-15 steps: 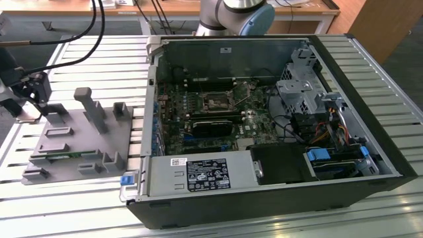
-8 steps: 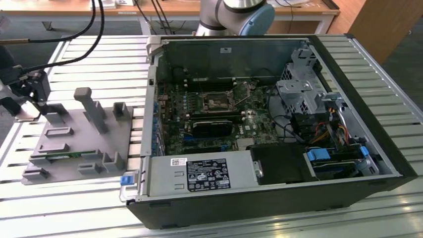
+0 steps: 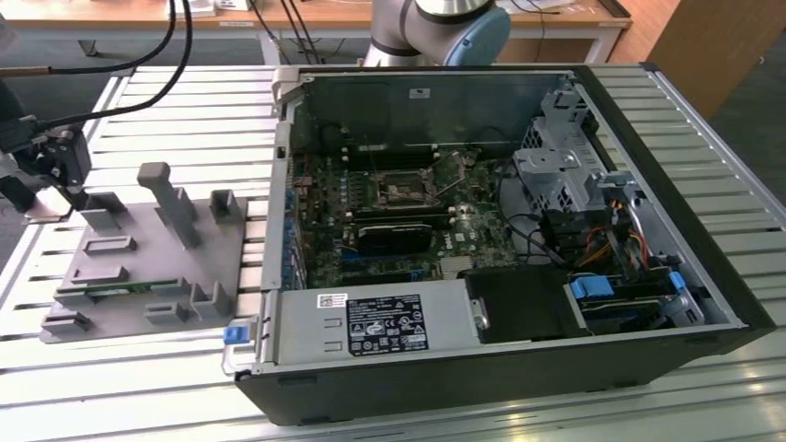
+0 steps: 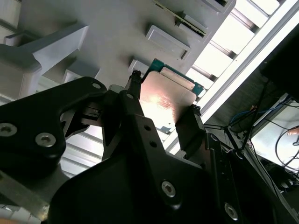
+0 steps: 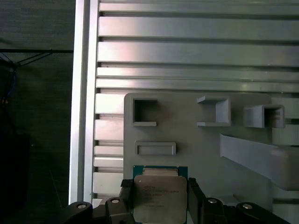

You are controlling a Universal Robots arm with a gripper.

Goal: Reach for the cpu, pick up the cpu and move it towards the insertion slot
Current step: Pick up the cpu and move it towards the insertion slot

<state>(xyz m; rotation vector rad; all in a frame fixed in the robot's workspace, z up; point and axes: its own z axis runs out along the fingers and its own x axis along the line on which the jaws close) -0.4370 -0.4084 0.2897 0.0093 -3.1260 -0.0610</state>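
No print is legible to you here. Note where it stands:
- A black label (image 3: pixel 383 325) with pale text lines and symbols on the power supply unit (image 3: pixel 307 339).
- A small white sticker (image 3: pixel 334 300) beside it on the same unit.
- A white sticker (image 3: pixel 421 92) on the inner wall of the computer case (image 3: pixel 491 389).
- Faint engraved lines on the cpu (image 5: pixel 158 193) in the first wrist view.
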